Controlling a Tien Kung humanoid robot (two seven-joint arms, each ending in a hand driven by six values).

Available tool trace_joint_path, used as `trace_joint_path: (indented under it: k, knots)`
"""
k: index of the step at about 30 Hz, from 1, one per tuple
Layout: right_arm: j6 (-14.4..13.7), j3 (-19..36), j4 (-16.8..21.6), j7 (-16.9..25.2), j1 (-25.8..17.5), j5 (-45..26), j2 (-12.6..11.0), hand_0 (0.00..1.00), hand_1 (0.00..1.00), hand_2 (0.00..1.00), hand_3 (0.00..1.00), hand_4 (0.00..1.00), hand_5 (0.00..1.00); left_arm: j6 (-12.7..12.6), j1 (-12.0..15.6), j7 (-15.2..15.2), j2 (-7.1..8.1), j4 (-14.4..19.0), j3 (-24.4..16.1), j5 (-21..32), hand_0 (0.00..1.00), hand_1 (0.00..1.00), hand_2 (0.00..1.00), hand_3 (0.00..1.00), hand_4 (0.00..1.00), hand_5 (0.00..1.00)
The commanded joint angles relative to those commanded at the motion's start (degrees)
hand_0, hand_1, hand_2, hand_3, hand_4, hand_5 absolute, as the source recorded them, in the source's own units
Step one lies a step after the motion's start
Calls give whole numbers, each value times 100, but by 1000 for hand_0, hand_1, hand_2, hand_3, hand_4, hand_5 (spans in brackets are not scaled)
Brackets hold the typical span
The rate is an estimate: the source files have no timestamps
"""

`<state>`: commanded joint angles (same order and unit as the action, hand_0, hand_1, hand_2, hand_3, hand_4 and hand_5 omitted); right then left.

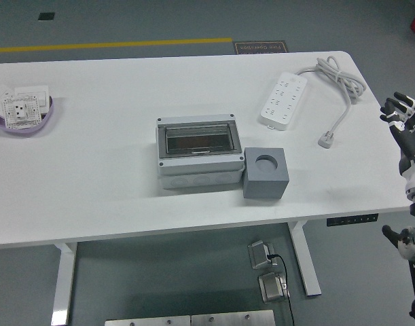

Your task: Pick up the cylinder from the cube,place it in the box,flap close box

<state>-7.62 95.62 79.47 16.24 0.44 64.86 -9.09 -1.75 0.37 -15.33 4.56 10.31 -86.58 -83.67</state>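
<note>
A grey cube [265, 173] with a round empty socket on top stands on the white table [112, 176], touching the right side of a grey box [199, 150]. The box's clear flap lid lies shut over it. No cylinder shows on the cube. My right hand [405, 121] is at the picture's right edge, beyond the table's right side, fingers spread and empty. My left arm is out of view.
A white power strip [283, 100] with a coiled cable [336, 78] and plug lies at the back right. A purple tray [25, 112] with white socket plates sits at the far left.
</note>
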Motion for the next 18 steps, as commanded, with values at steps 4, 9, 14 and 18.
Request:
trace_joint_path:
  k: [4, 9, 14, 18]
  knots:
    - [-14, 42, -13, 25, -3, -37, 2, 686, 651, 702, 712, 822, 332, 1, -11, -1, 2, 0, 5, -4, 694, 685, 687, 809, 735, 367]
    - [-30, 24, -54, 52, 32, -100, -22, 686, 651, 702, 716, 827, 331, 11, -45, -18, 41, 0, -2, -56, 694, 685, 688, 809, 735, 367]
    - [-50, 15, -58, 63, 46, -112, -37, 687, 649, 701, 714, 826, 306, 9, -57, -13, 101, 0, -18, -77, 694, 685, 688, 809, 736, 366]
    - [-61, 60, -46, 65, 27, -103, -25, 687, 649, 701, 714, 826, 306, 8, -53, -4, 106, 0, -9, -55, 694, 685, 688, 809, 736, 366]
